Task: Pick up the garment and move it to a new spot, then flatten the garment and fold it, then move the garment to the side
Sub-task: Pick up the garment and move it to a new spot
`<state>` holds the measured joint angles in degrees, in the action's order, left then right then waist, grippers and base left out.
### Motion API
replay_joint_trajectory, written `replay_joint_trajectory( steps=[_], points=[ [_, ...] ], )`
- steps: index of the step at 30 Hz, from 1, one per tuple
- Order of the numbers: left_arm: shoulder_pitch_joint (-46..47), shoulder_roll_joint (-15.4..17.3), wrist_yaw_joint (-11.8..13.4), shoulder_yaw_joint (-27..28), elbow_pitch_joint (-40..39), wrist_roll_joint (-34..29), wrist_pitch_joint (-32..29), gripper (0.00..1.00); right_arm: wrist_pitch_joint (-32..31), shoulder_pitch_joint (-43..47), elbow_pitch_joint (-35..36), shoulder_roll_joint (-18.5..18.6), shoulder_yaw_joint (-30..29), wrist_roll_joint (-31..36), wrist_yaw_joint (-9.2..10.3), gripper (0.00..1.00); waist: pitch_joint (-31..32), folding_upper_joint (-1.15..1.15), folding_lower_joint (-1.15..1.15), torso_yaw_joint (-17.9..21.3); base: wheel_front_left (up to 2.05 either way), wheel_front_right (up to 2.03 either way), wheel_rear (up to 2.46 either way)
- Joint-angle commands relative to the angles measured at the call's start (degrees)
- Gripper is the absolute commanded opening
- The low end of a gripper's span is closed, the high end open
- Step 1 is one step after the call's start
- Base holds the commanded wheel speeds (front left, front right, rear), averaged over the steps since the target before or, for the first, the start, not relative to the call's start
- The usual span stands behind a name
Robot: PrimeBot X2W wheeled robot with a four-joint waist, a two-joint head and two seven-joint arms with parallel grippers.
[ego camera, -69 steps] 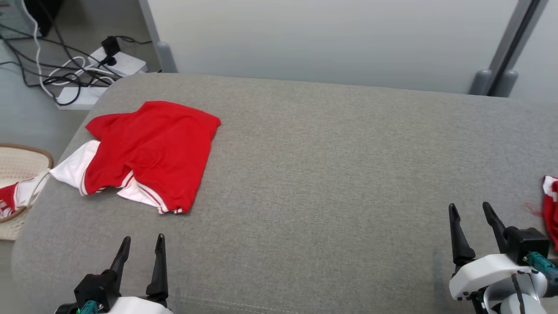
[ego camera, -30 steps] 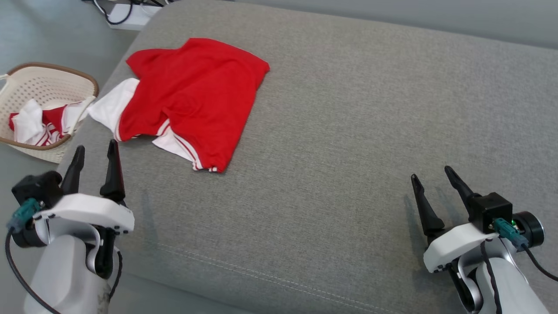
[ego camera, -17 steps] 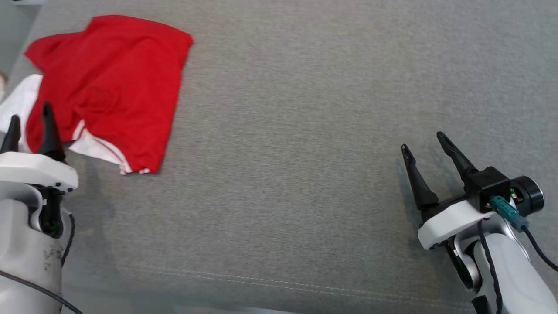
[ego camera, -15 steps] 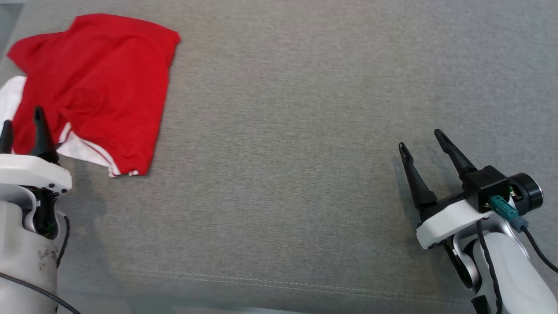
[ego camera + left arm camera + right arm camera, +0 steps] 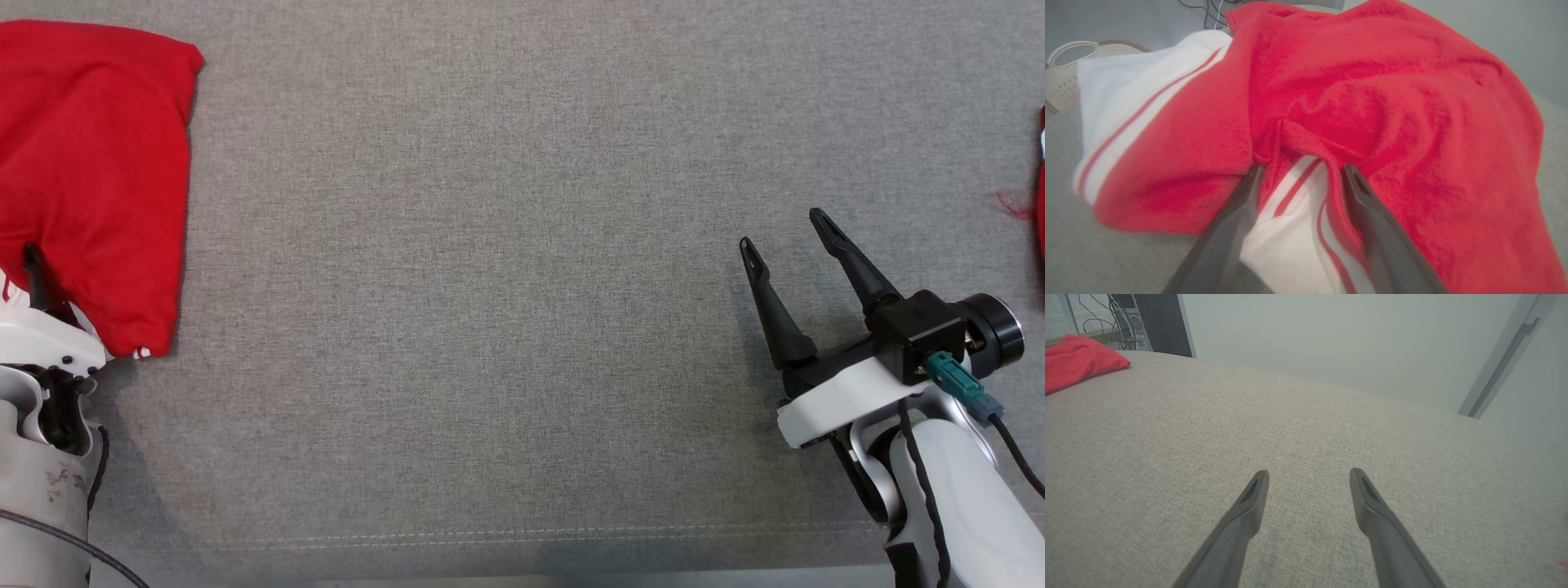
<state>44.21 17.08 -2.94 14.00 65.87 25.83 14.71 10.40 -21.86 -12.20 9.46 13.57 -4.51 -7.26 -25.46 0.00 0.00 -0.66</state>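
Both grippers spread wide; left gripper [image 5: 1303, 168] at the near edge of the garment [image 5: 1392, 102].
Your left gripper's two fingers stand apart with a white, red-striped fold between them; whether they touch the cloth you cannot tell; beyond the garment a pale basket [image 5: 1065, 77] and cables [image 5: 1208, 8] sit off the grey cushion [image 5: 490, 286]; your right gripper [image 5: 782, 229] hangs agape over bare cushion, well apart from the garment, a red-and-white cloth [image 5: 1042, 188] to its right; the garment lies at the cushion's left end, red, rumpled, white striped panels showing at its edges.
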Motion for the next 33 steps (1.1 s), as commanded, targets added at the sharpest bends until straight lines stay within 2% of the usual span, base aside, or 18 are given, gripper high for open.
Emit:
replay_joint_trajectory(
  steps=[1, 2, 3, 4, 7, 11, 15, 17, 26, 33],
  points=[
    [1.3, 3.0, 0.2, 0.5, 0.8, -0.1, 0.1, 0.61, -0.5, 0.9, 1.4, -0.2, 1.0, -0.5, -0.23, 1.0, 0.4, 0.0, 0.0, 0.3, 0.0, 0.0, 0.0],
    [1.5, 2.8, 0.2, 0.2, 1.6, -0.2, 0.1, 0.26, -0.5, 0.9, 1.3, -0.2, 1.0, -0.7, -0.23, 1.0, 0.6, 0.0, 0.0, 0.3, 0.0, 0.0, 0.0],
    [1.7, 2.7, 0.1, 0.1, 2.3, -0.2, 0.1, 0.26, -0.5, 1.0, 1.2, -0.2, 1.0, -0.9, -0.23, 1.0, 0.8, 0.0, 0.0, 0.3, 0.0, 0.0, 0.0],
    [1.9, 2.7, 0.0, -0.1, 2.7, -0.3, 0.1, 0.0, -0.4, 1.0, 1.0, -0.1, 0.9, -1.0, -0.23, 1.0, 1.1, 0.0, 0.0, 0.3, 0.0, 0.0, 0.0],
    [2.3, 2.7, -0.8, -0.8, 2.0, -1.0, 0.2, 0.0, -0.3, 1.1, 0.4, -0.2, 0.6, -1.5, -0.23, 1.0, 2.0, 0.0, 0.0, -0.1, 0.0, 0.0, 0.0],
    [1.8, 2.1, -1.3, -1.3, -4.2, -2.8, 0.3, 0.0, 0.0, 1.3, -0.3, -0.3, 0.8, -2.0, -0.23, 1.0, 3.1, 0.0, 0.0, -0.7, 0.0, 0.0, 0.0],
    [-0.2, -0.1, -2.2, -2.6, -16.0, -7.2, 0.3, 0.0, 0.7, 1.2, -1.9, -0.9, 1.2, -2.7, -0.23, 1.0, 4.7, 0.0, 0.0, -1.2, 0.0, 0.0, 0.0],
    [-1.0, -2.3, -2.7, -4.2, -20.9, -9.5, 0.3, 0.0, 1.1, 1.1, -2.9, -1.0, 1.6, -3.1, -0.23, 1.0, 5.6, 0.0, 0.0, -1.1, 0.0, 0.0, 0.0],
    [-0.8, -10.5, -4.4, -16.2, -35.3, -15.6, 0.3, 0.0, 3.1, 1.2, -6.9, -2.2, 1.5, -4.9, -0.23, 1.0, 8.2, 0.0, 0.0, 2.1, 0.0, 0.0, 0.0],
    [1.0, -13.5, -4.5, -29.9, -35.8, -13.4, 0.3, 0.0, 4.0, 1.0, -9.0, -3.3, 1.1, -5.7, -0.23, 1.0, 8.5, 0.0, 0.0, 7.7, 0.0, 0.0, 0.0]
  ],
)
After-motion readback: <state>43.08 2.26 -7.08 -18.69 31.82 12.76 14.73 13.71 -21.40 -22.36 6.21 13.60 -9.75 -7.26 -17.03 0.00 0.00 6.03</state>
